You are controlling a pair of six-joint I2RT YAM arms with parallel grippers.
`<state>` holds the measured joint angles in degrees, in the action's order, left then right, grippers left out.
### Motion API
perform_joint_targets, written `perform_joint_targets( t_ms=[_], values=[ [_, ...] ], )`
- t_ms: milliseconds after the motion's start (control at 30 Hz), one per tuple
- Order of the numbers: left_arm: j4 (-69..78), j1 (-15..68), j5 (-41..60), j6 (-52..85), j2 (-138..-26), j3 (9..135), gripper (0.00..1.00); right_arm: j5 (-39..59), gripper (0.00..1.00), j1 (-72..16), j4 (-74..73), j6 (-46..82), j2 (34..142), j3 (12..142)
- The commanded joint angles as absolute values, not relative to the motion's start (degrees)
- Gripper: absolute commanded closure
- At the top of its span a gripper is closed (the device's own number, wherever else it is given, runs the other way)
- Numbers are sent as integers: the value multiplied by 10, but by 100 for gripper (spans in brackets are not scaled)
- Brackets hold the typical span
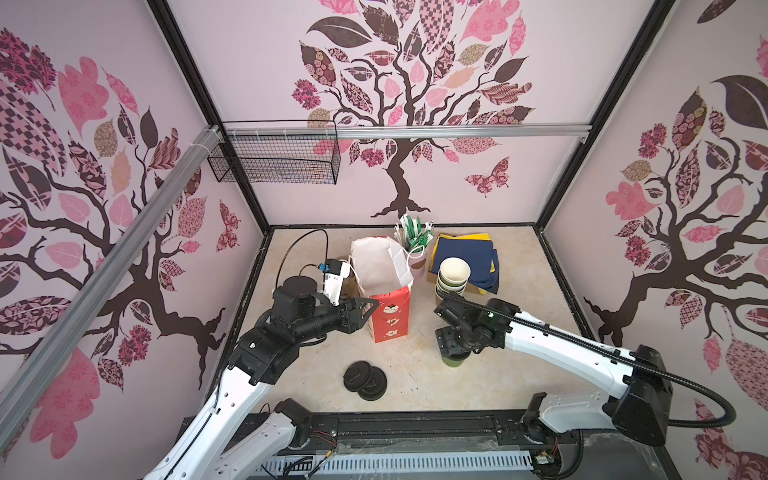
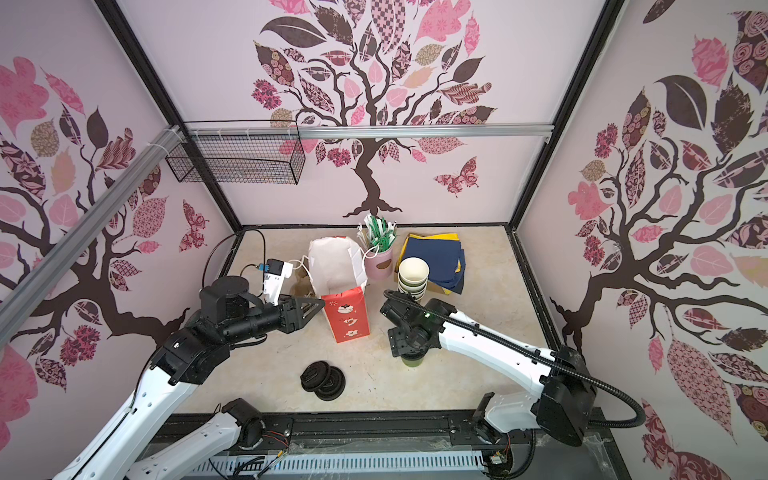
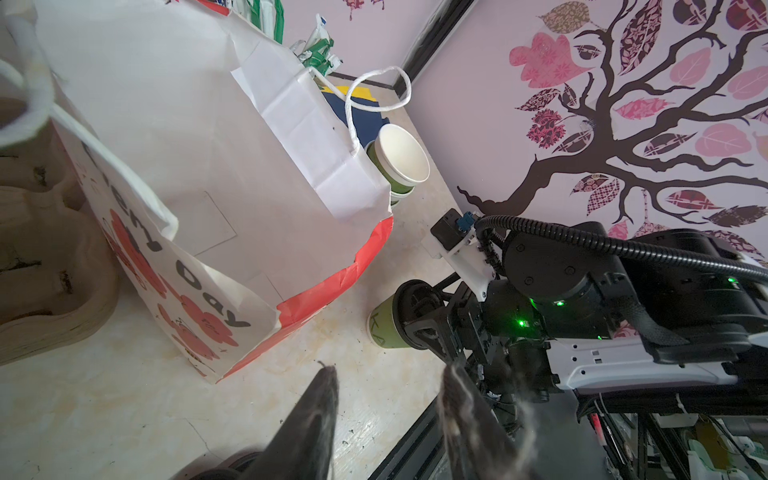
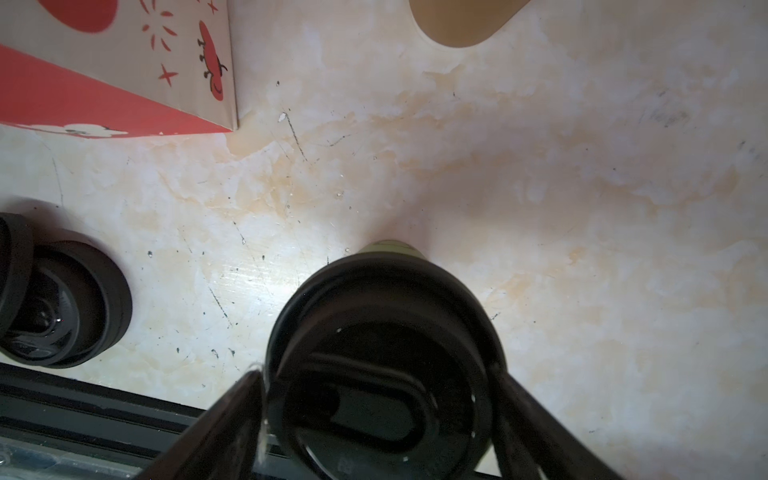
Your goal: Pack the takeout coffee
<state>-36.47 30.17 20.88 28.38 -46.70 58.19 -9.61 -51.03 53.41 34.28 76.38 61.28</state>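
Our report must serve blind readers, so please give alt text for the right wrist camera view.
A black sip lid sits on a green paper cup, framed by the two fingers of the right gripper; whether they clamp it cannot be told. Spare black lids lie on the marbled table, and a corner of the red-and-white bag shows.

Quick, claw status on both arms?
Left claw: open, empty.
Right claw: astride the black lid of the standing cup; gripping or not, cannot tell.
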Motion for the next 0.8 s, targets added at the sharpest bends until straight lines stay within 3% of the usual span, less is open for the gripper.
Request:
perform_joint_targets(
  t_ms=[0,500,767],
  values=[
    [-357,304,204,272,-468,600,56,-106,15,-509,554,342,754,636],
    [-353,304,215,270,-474,598,57,-112,17,-508,561,371,745,620],
    [-345,354,198,247,-496,597,59,-31,17,-473,527,397,709,592]
  ],
)
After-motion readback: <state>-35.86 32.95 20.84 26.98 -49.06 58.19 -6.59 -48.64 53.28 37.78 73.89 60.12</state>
